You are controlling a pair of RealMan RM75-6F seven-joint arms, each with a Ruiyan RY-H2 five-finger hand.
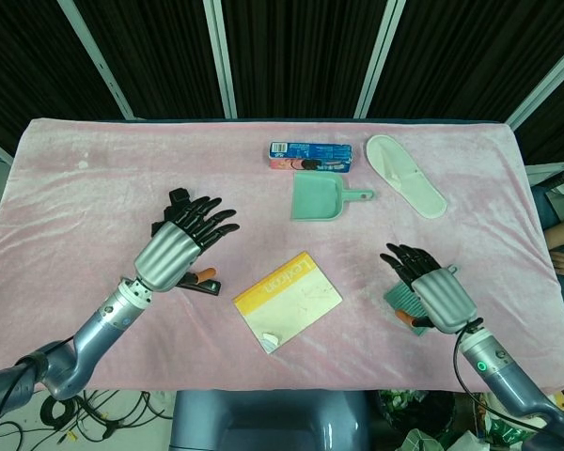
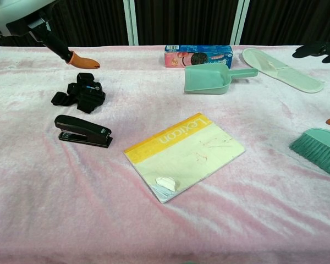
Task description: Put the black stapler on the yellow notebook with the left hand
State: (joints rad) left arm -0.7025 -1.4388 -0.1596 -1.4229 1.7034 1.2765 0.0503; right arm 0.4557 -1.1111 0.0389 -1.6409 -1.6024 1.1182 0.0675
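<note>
yellow notebook [image 2: 185,155] printed "Lexicon", black stapler [image 2: 83,131] beside

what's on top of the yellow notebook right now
On the yellow notebook lies only a small crumpled white scrap near its lower corner. The black stapler is not on it; it rests on the pink cloth beside it. Anything under the notebook is hidden.

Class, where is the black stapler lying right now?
In the chest view the black stapler lies on the pink cloth at left, just in front of the black strap bundle and left of the yellow notebook.
</note>
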